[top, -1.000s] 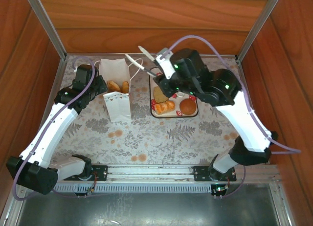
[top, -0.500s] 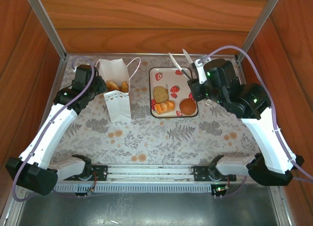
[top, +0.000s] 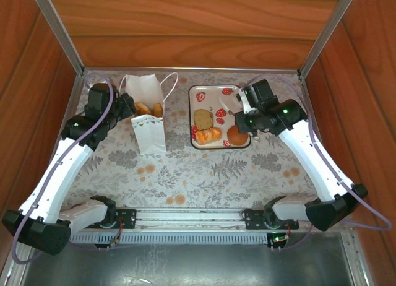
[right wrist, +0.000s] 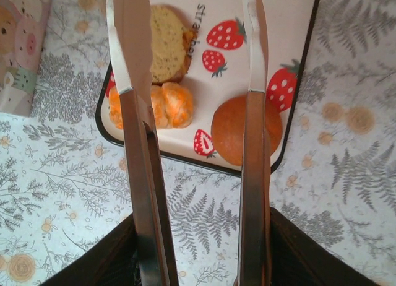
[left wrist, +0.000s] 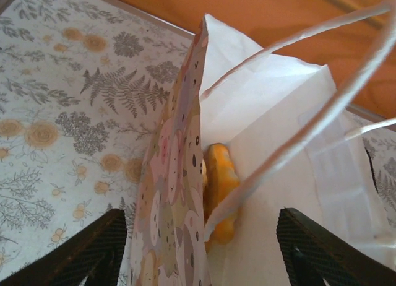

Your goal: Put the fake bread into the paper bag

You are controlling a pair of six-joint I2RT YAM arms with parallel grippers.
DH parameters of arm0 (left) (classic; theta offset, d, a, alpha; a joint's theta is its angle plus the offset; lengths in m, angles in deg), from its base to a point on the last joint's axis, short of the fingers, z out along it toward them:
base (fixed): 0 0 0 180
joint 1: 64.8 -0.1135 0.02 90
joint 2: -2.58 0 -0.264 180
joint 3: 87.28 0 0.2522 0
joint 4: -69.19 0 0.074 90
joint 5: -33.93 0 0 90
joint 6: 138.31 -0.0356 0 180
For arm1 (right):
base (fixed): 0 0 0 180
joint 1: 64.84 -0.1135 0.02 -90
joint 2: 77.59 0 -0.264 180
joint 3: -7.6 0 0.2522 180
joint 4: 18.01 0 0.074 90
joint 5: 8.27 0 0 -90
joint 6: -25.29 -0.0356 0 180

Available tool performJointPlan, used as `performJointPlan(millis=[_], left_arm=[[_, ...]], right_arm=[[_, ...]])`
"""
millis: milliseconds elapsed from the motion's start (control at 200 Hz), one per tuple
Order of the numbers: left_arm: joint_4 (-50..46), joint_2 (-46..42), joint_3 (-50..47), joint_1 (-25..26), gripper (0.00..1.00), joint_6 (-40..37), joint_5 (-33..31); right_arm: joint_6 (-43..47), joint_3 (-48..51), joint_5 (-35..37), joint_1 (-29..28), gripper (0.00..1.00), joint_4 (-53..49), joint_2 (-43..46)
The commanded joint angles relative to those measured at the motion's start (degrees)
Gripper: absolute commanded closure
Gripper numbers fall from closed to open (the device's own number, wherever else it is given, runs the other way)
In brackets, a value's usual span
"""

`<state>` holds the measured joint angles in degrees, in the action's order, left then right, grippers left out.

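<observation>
- The paper bag [top: 150, 128] stands upright at about ten o'clock on the table [top: 204, 174] with its mouth open. Some of the fake bread [left wrist: 219, 181] is already inside, and golden pieces show below the rim.
- The left gripper [left wrist: 204, 255] sits at the bag's nine o'clock side. Its fingers [left wrist: 93, 255] are spread wide, with the bag's patterned wall and a cord handle between them. Neither finger seems to press the paper, so it looks to have hold of nothing.
- The tray [top: 211, 101] lies at about one o'clock on the table, near the bag but apart from it. Three pieces lie on it: a brown slice [right wrist: 166, 41] towards its nine o'clock edge, orange croissants [right wrist: 167, 106] at seven o'clock and a round bun [right wrist: 244, 128] at five o'clock.
- The right gripper [right wrist: 198, 261] is clamped on the handles of the metal tongs [right wrist: 137, 174]. The blades stand apart with nothing caught between them. They hang over the tray, one blade across the croissants and slice, the other across the bun.
- To my eye the step in hand is fetching the next piece off the tray.
- The next move calls for centring both blades around a single piece, most likely the bun or the croissants, then lowering and squeezing.
- The piece then has to travel towards ten o'clock and drop through the bag's mouth. With the left fingers loose, a nudge from the tongs could tip the bag.
</observation>
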<state>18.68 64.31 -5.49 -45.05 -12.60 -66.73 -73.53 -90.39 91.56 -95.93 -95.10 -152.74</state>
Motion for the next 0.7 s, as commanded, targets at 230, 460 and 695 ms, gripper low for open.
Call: performJointPlan(millis=[230, 460, 695], left_arm=[[1.6, -2.9, -2.8, -0.9, 0.21, -1.9, 4.3], [1.9, -4.1, -3.8, -1.0, 0.19, -2.0, 4.4], [1.9, -5.1, -4.7, -1.2, 0.19, -1.8, 4.3]], right_arm=[[0.5, -0.9, -3.8, 1.3, 0.49, -0.2, -7.2], [1.3, -3.3, -4.8, 1.3, 0.45, -1.4, -12.2], [1.7, -5.0, -5.9, 1.3, 0.44, -1.4, -16.2]])
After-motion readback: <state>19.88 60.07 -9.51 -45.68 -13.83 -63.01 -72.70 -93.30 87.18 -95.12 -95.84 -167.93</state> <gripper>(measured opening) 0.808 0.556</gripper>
